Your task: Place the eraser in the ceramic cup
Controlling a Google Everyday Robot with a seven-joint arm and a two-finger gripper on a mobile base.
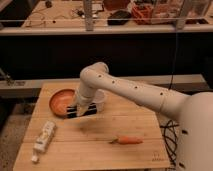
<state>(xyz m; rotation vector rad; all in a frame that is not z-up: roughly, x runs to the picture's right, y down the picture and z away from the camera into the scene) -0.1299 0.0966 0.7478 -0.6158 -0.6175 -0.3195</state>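
My gripper (81, 111) is at the end of the white arm, over the left-middle of the wooden table (95, 150). It is shut on the eraser (82, 112), a black block with pale stripes, held well above the tabletop. The eraser hangs over the right edge of the orange-brown bowl. The ceramic cup (101, 100) is a small whitish cup just right of and behind the gripper, partly hidden by my wrist.
An orange-brown bowl (61, 101) sits at the back left of the table. A white tube (44, 137) lies near the front left edge. A carrot (128, 140) lies at the front middle. A dark shelf and cluttered bench stand behind the table.
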